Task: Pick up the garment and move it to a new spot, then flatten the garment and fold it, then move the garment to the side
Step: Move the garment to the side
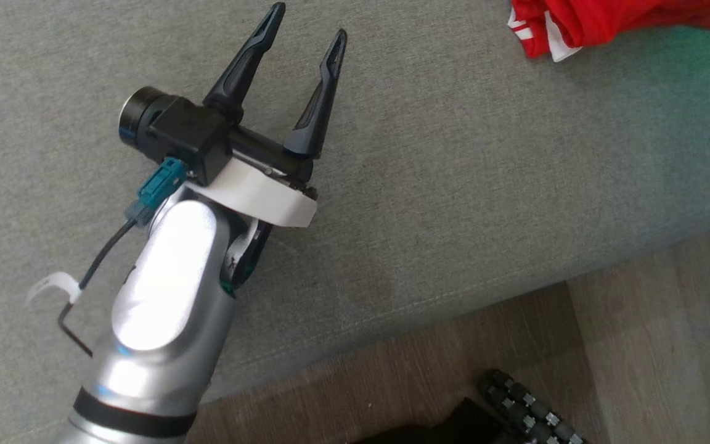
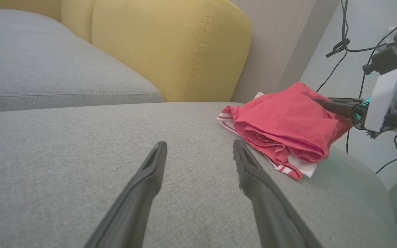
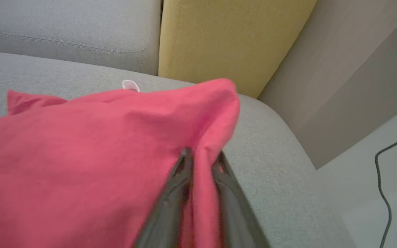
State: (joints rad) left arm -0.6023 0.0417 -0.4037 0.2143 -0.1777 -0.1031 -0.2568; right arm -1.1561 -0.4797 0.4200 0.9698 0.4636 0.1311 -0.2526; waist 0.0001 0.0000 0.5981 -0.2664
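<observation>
The garment (image 1: pixel 583 21) is a red piece with white striped trim, lying bunched at the far right end of the grey sofa seat (image 1: pixel 453 185). The left wrist view shows the garment (image 2: pixel 284 120) in a folded heap with the right arm's dark fingers (image 2: pixel 336 106) reaching into its top from the right. In the right wrist view my right gripper (image 3: pixel 203 154) pinches a raised fold of the garment (image 3: pixel 98 155), with only a narrow gap between the jaws. My left gripper (image 1: pixel 310 21) hovers open over bare seat, well left of the cloth, with nothing inside my left gripper (image 2: pixel 199 144).
Yellow back cushions (image 2: pixel 171 51) rise behind the seat. The sofa's front edge drops to a wooden floor (image 1: pixel 638 357), where the robot's dark wheeled base (image 1: pixel 527 413) shows. Black cables (image 2: pixel 343 44) hang on the wall past the sofa's right end.
</observation>
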